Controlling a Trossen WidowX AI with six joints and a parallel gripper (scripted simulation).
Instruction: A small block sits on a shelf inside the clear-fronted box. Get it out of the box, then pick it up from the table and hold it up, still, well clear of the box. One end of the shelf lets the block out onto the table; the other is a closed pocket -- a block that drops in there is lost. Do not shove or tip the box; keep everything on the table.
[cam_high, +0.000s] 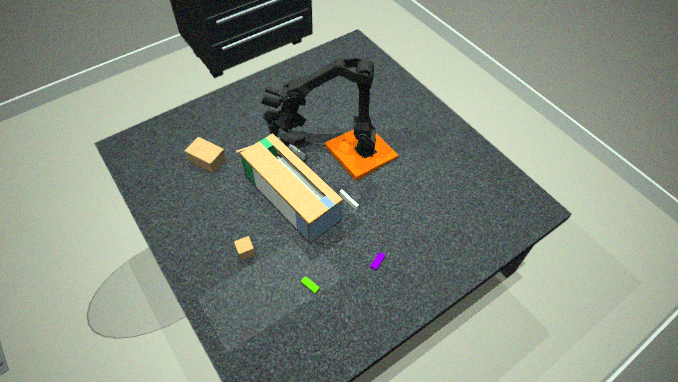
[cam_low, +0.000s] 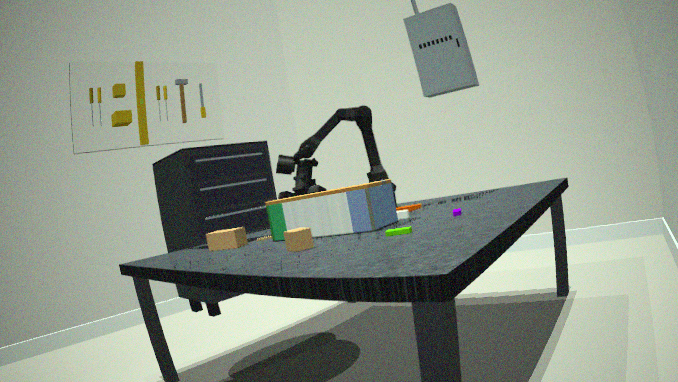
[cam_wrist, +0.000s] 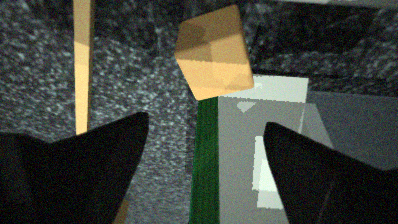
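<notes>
Dark speckled counter (cam_high: 450, 210) carries all the things, and behind it a black drawer cabinet (cam_high: 245, 25) stands on the pale floor. On the counter the long box (cam_high: 290, 187) lies with a tan top, a green end near the arm and a blue end on the far side. The arm rises from an orange base plate (cam_high: 350, 160) and bends down to the green end of the box.

The claw (cam_high: 290, 136) is low, just beside that green end, and its two dark fingers stand apart with nothing between them. In the wrist view a small tan block (cam_wrist: 215, 52) shows ahead of the fingers, on the counter at the foot of the green edge and the pale grey wall of the box; it seems to be outside the box, but I cannot tell if it touches the wall. A thin tan strip (cam_wrist: 82, 60) lies on the counter to the left in that view.

Well apart from the box lie a bigger tan block (cam_high: 205, 154), a tan cube (cam_high: 244, 247), a green piece (cam_high: 310, 284), a purple piece (cam_high: 377, 260) and a white bar (cam_high: 349, 198).
</notes>
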